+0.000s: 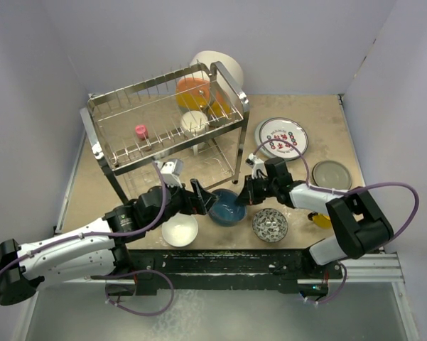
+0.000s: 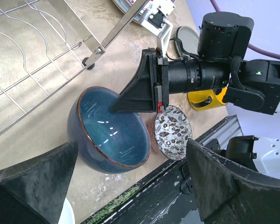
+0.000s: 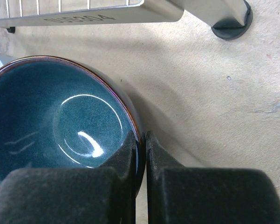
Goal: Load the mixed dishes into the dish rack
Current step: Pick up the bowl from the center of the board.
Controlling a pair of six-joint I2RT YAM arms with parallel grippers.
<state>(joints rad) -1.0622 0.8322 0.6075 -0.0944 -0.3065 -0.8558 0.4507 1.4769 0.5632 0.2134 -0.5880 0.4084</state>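
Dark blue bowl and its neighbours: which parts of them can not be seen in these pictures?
Dark blue bowl: right wrist view, left side cut off by the edge; the right claw covers the pinched rim.
Yellow cup: top view, mostly under the right arm.
White bowl: left wrist view, only a sliver shows, between the bottom edge and a finger of the left claw.

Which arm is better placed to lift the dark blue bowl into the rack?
Right. The right claw is pinched shut on the rim of the dark blue bowl; the left claw hangs wide open beside it, holding nothing.
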